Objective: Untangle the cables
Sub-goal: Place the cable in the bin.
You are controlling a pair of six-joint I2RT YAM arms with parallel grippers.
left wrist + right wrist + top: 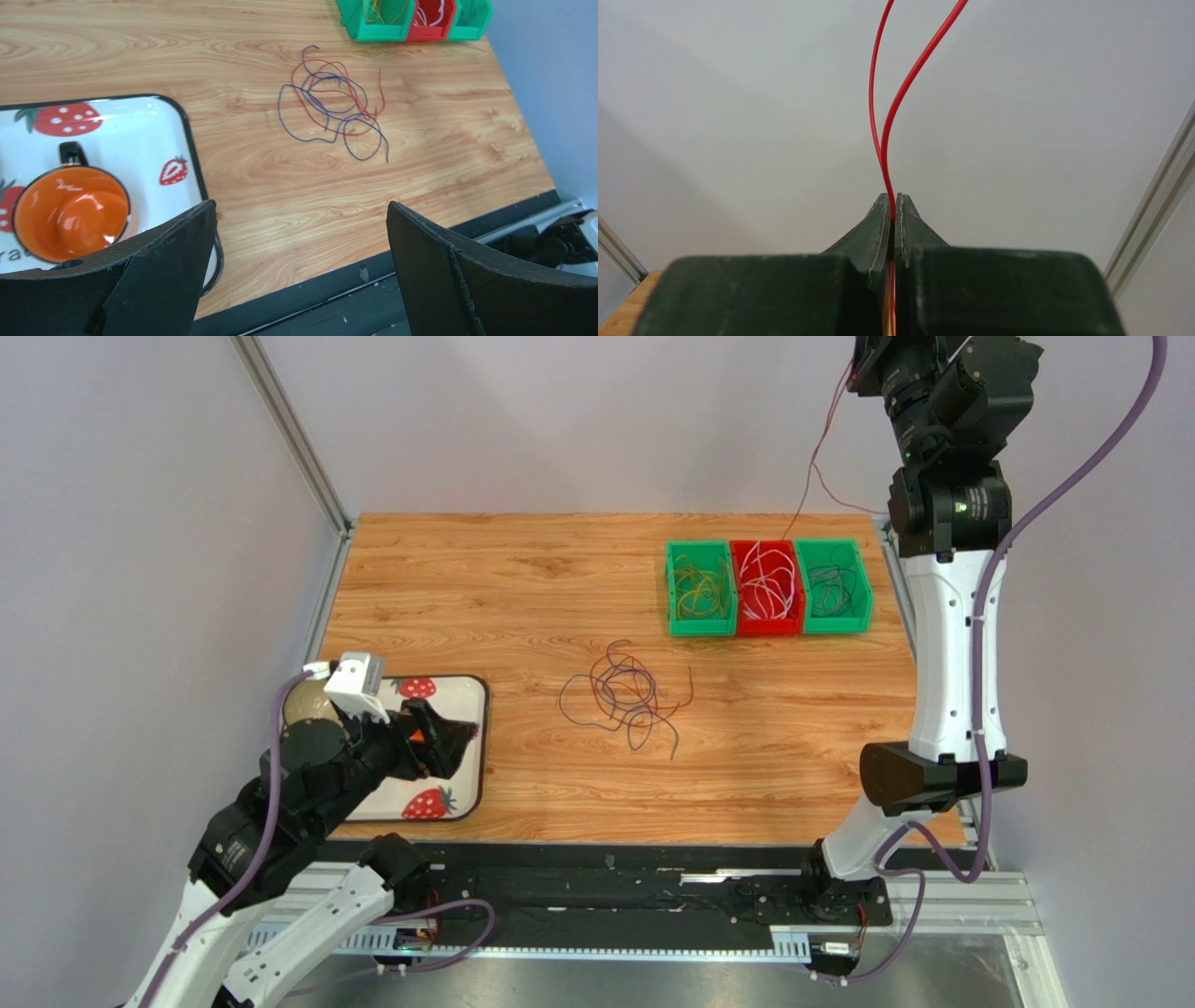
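A loose tangle of cables in blue and red lies at the middle of the wooden table; the left wrist view shows the same tangle. My right gripper is raised high at the back right. It is shut on a thin red cable, which hangs down towards the bins. My left gripper hovers over the right edge of the strawberry tray, left of the tangle. Its jaws stand wide open with nothing between them.
Three small bins stand in a row at the back right: a green bin, a red bin and another green bin, each holding coiled cables. The white strawberry tray holds an orange cup.
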